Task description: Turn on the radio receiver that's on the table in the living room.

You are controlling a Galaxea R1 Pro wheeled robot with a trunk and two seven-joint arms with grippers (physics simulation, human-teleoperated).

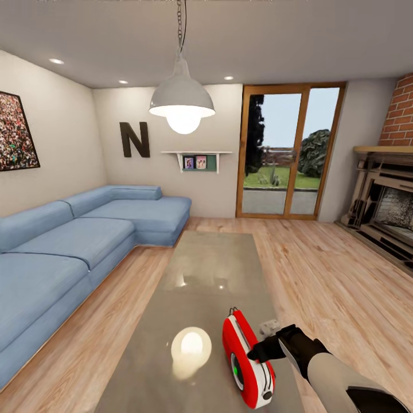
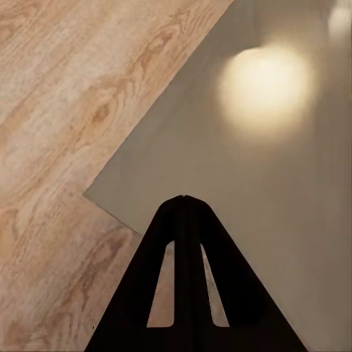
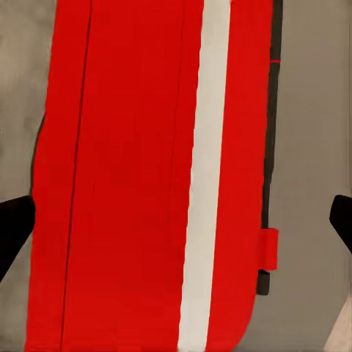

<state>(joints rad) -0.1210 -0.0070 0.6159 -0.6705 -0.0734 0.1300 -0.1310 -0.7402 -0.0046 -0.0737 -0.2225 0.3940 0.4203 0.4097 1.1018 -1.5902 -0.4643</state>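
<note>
The bright-red radio receiver [image 1: 246,358] with white trim stands on edge near the front of the glossy grey table [image 1: 212,269]. My right gripper [image 1: 259,351] reaches in from the right, level with the radio's upper side. In the right wrist view the red body with its white stripe [image 3: 147,183] lies between the two black fingertips [image 3: 13,229], which are spread wide at either side, so the right gripper [image 3: 176,220] is open around it. My left gripper [image 2: 183,204] is shut, fingers pressed together, above the table's corner [image 2: 242,191] and the wood floor [image 2: 59,110].
A blue L-shaped sofa [image 1: 69,241] runs along the left of the table. A white pendant lamp [image 1: 182,103] hangs over it and glares on the top. Glass doors [image 1: 287,155] stand at the back, a brick fireplace [image 1: 390,201] at the right. A small pale object [image 1: 268,327] lies behind the radio.
</note>
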